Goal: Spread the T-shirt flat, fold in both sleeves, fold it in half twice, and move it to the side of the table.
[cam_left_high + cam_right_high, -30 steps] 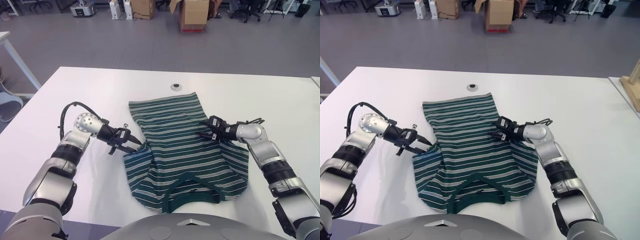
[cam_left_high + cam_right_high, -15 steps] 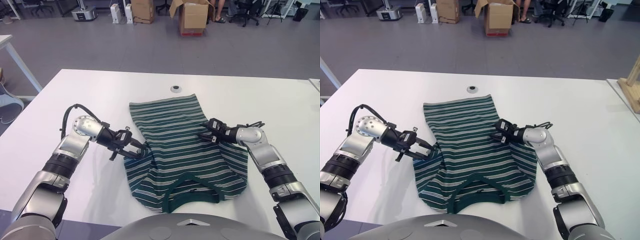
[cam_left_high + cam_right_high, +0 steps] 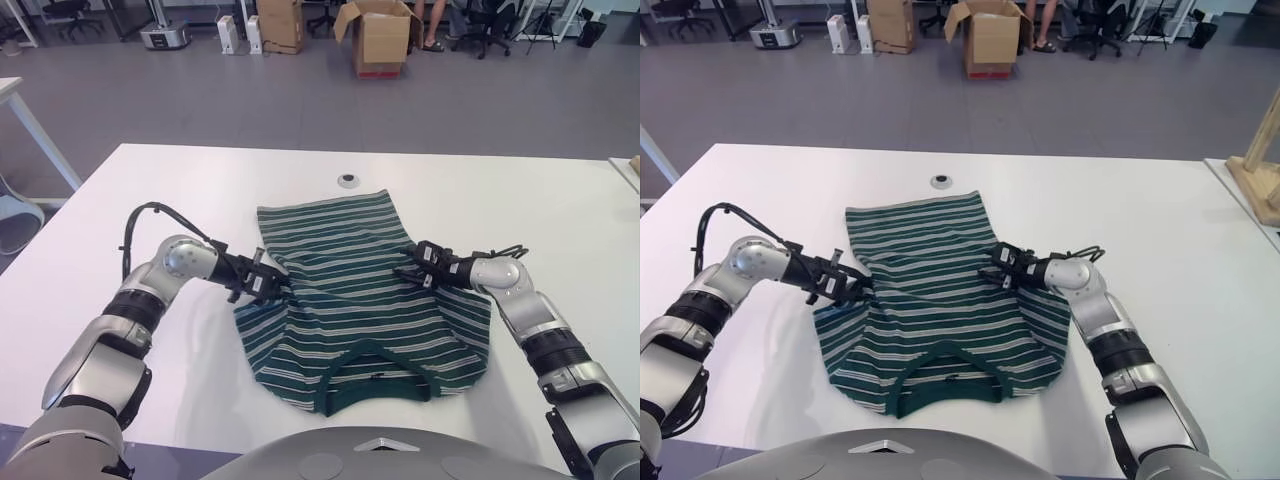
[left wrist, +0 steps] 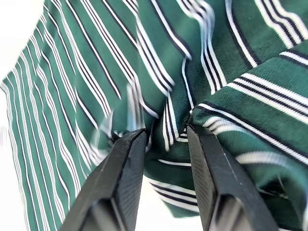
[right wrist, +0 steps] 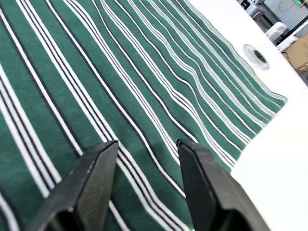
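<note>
While the green striped shirt [image 3: 365,290] lies on the white table [image 3: 150,190], collar nearest the robot and hem farthest, both grippers are at its sides. The left gripper [image 3: 268,285] is at the shirt's left edge, about halfway along, and its fingers [image 4: 122,168] are pinched on a bunched fold of the cloth there. The right gripper [image 3: 412,272] is over the shirt's right half, near that edge, with its fingers [image 5: 91,183] spread apart above flat cloth and nothing between them.

The shirt's far part lies smooth, while the near left part is rumpled and spreads wider than the hem. Just beyond the hem, a small round grommet [image 3: 347,180] is set into the tabletop, which is plain and glossy around the shirt on every side.

Well beyond the shirt, past the table's far edge, stretches a grey floor [image 3: 200,90]. An open cardboard box [image 3: 380,35] stands there, with office chairs [image 3: 480,20] further right. Far to the shirt's left is the corner of another white table [image 3: 15,95], and far to its right a wooden frame [image 3: 1255,165].
</note>
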Robot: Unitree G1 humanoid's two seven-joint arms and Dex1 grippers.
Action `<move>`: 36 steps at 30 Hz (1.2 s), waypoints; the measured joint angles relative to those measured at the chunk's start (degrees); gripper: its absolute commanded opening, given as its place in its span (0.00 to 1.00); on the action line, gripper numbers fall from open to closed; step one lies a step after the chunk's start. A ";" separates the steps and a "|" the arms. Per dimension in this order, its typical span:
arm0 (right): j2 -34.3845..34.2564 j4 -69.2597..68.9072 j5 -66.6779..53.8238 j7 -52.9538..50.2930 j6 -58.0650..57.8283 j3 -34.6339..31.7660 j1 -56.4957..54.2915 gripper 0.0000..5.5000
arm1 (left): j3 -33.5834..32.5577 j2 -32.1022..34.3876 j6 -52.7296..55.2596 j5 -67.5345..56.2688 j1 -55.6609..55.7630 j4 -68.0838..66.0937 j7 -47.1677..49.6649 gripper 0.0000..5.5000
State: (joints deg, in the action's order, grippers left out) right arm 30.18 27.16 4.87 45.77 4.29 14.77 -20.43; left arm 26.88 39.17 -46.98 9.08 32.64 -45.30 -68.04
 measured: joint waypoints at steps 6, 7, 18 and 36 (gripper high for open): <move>-1.86 10.36 -0.88 -6.25 2.75 -1.86 -3.46 0.41 | -0.31 1.61 -0.47 -3.11 -1.83 -0.40 -1.91 0.28; -2.28 9.23 -2.86 -5.92 0.93 -2.99 -2.50 0.41 | -0.32 1.75 -0.49 -3.52 -1.86 -1.01 -1.96 0.28; 1.02 -22.69 -23.18 6.87 -29.49 -12.52 5.70 0.41 | -6.04 5.64 11.65 -7.19 0.85 3.66 -1.68 0.28; -6.70 -43.22 -32.34 -12.76 -37.99 -27.49 29.39 0.41 | -37.78 -7.92 57.37 -34.76 -49.42 44.28 27.77 0.28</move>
State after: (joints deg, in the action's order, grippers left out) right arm 23.48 -16.06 -27.47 33.01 -33.70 -12.72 8.97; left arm -10.90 31.25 10.39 -25.68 -16.78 -1.02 -40.27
